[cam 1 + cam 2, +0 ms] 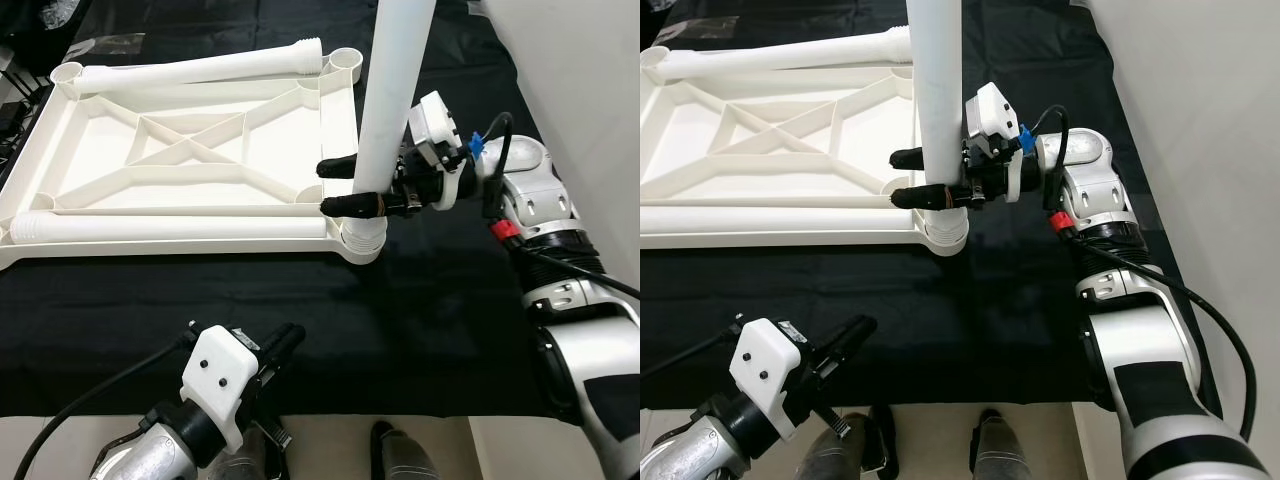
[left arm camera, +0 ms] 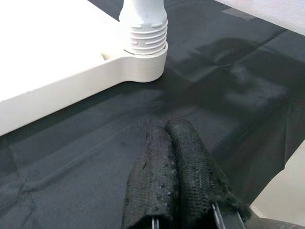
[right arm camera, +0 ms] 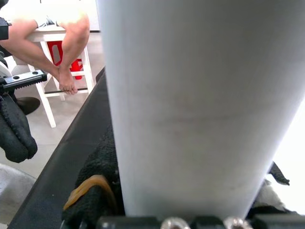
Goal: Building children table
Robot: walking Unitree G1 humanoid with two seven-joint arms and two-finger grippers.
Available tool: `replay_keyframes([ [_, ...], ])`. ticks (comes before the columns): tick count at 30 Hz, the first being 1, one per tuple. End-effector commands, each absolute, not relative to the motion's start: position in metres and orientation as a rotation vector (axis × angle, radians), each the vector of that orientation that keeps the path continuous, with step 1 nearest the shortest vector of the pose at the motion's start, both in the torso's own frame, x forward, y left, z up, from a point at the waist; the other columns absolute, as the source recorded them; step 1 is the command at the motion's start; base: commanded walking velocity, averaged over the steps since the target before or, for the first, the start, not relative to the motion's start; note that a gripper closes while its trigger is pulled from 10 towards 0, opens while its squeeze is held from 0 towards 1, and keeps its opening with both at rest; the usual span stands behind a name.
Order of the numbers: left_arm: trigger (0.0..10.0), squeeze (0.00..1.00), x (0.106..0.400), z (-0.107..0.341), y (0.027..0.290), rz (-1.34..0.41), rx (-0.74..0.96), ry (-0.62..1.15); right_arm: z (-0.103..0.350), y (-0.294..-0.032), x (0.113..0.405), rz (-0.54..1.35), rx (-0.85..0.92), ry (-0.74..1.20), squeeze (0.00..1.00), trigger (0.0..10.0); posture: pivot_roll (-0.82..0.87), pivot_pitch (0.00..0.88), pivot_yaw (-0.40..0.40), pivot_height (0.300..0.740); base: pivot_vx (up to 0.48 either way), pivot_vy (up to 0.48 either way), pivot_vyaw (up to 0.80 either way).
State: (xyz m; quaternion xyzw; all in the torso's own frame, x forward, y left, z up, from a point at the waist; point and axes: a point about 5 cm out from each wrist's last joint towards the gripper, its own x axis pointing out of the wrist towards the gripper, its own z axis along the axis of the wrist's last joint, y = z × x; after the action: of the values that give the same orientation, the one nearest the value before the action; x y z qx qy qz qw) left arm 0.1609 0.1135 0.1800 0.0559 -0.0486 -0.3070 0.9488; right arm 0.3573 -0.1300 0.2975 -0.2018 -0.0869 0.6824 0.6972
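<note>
The right gripper (image 1: pixel 340 186) clasps the upright white leg (image 1: pixel 392 95) standing in the near-right corner socket of the upturned tabletop (image 1: pixel 185 160); the left gripper (image 1: pixel 284 343) hovers over the black cloth (image 1: pixel 400 330).

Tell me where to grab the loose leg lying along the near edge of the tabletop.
Grip the near leg around the middle of its round shaft, coming straight down from above with the left end effector. It lies flat along the tabletop frame, its threaded end by the near-left corner, so only its top is open.
</note>
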Motion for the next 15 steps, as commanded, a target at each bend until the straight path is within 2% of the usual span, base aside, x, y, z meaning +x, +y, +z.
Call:
replay_keyframes([
  [1,10.0,0.0,0.158,0.176,0.114,-0.631,0.123,-0.069,0.277,-0.126,0.36,1.524,-0.456,-0.094,0.0,10.0,0.07,0.349,0.026,0.74,0.0,0.0,0.0],
  [15,10.0,0.0,0.16,0.177,0.114,-0.629,0.128,-0.075,0.258,-0.121,0.358,1.465,-0.438,-0.05,0.0,10.0,0.06,0.357,0.026,0.74,0.0,0.0,0.0],
])
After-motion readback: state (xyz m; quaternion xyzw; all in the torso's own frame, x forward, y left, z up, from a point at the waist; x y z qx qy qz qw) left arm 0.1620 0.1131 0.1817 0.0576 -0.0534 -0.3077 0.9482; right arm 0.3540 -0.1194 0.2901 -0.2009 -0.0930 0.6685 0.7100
